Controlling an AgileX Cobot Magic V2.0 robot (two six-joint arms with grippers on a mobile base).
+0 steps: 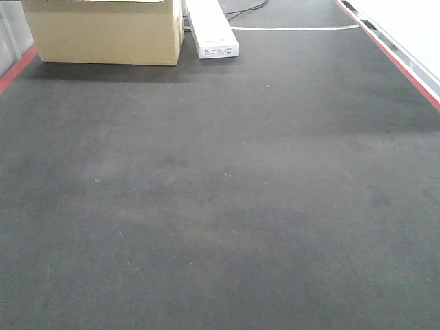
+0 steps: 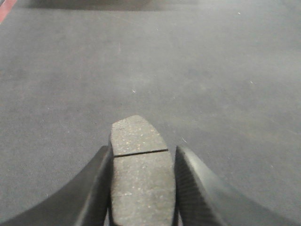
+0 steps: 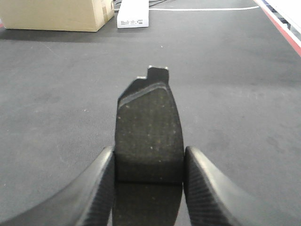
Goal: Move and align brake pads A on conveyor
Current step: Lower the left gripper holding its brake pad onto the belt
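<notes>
Brake pads A [image 2: 139, 188] [image 3: 149, 127]: two in view, one per wrist cam, both over the conveyor [image 1: 220, 206].

Left gripper [image 2: 143, 151]: jaws clamped on the pad's long sides, with a black ribbed finger [image 2: 193, 188] tight against each edge. The pad is face up, mid-grey with a speckled gritty surface. A thin groove runs straight across the middle. The far end narrows to a blunt rounded tip; the near end is cut off by the bottom of the frame. The pad is held well above the belt.

Right gripper [image 3: 149, 153]: jaws likewise clenched on the other pad's long sides. This one reads darker, near black, with fine light flecks. The far end has a chamfered edge, and a small stepped tab sticks out past it. A thin groove runs across it near the fingertips. The area under the near end is in deep shadow, but the pad is held clear of the belt.

Conveyor: wide charcoal belt, matte, fine texture, faint lighter scuffs mid-belt. Red strip [image 1: 17, 69] along the left edge, a matching one [image 1: 392, 58] along the right.

Far end of the belt: cardboard box [image 1: 103, 31] at far left, long white carton [image 1: 212, 31] just right of it. A thin white line [image 1: 295, 28] crosses the belt to the right of the carton, and a dark cable [image 1: 244, 10] lies beyond it.
</notes>
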